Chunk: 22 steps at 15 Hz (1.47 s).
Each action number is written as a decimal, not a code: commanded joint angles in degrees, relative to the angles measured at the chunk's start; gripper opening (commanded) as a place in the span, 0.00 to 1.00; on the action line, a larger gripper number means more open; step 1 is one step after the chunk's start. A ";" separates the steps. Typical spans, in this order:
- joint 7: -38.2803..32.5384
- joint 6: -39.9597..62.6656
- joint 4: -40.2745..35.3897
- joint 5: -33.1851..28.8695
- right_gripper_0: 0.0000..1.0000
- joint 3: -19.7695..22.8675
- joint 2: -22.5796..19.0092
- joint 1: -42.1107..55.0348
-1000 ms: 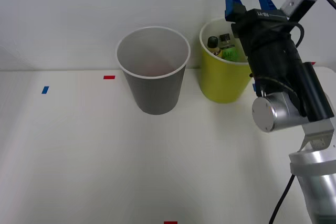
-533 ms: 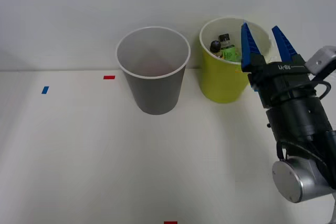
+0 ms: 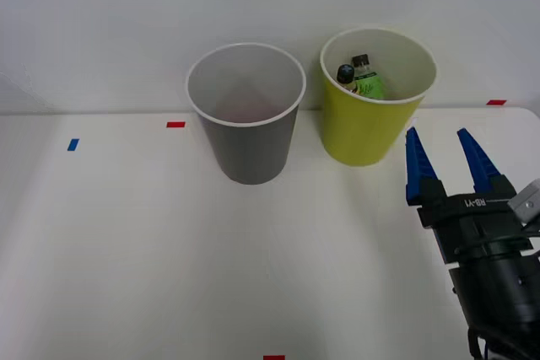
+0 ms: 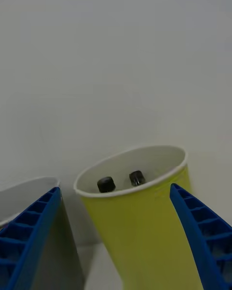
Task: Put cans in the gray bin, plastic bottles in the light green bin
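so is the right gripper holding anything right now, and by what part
Nothing is held. The right gripper is open and empty, and both plastic bottles sit inside the light green bin.

Bright, even, diffuse light falls on the white matte desk (image 3: 126, 242) and pale wall, with no glare. Soft faint shadows sit beside the tapered dark-gray bin (image 3: 246, 115) and behind the yellow-green bin (image 4: 140, 208).

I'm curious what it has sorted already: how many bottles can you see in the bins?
2, both inside the light green bin: one dark-capped bottle and beside it the green-labelled bottle. More could lie hidden lower down or in the gray bin.
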<state>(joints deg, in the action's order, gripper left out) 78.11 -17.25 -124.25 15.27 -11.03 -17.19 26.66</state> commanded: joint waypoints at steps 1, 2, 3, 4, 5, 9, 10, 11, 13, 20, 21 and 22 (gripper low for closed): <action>1.52 -0.85 -0.03 -0.86 0.77 -0.05 -0.65 3.66; 1.96 -0.94 -0.03 -1.12 0.77 0.30 -0.39 4.81; 2.40 -0.85 -0.03 -1.56 0.77 0.48 -0.13 5.77; 2.75 -0.85 0.06 -2.00 0.77 0.57 -0.13 6.57; 3.11 -0.94 -0.03 -2.53 0.77 0.57 -0.21 7.53; 5.30 -0.94 0.06 -5.08 0.77 0.57 -1.27 13.95; 5.83 -0.85 0.06 -5.69 0.77 0.57 -1.44 15.09; 6.36 -0.76 0.06 -6.22 0.77 0.48 -1.44 15.88; 7.41 -0.76 2.17 -8.42 0.77 0.04 -0.04 16.58; -3.40 -17.11 15.53 -27.14 0.77 3.64 8.31 19.05; -5.60 -18.08 15.53 -28.98 0.77 4.17 8.84 20.80; -7.35 -19.13 15.53 -30.83 0.77 4.70 9.54 22.47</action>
<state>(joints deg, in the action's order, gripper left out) 72.47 -35.23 -108.78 -13.89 -6.94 -8.43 47.56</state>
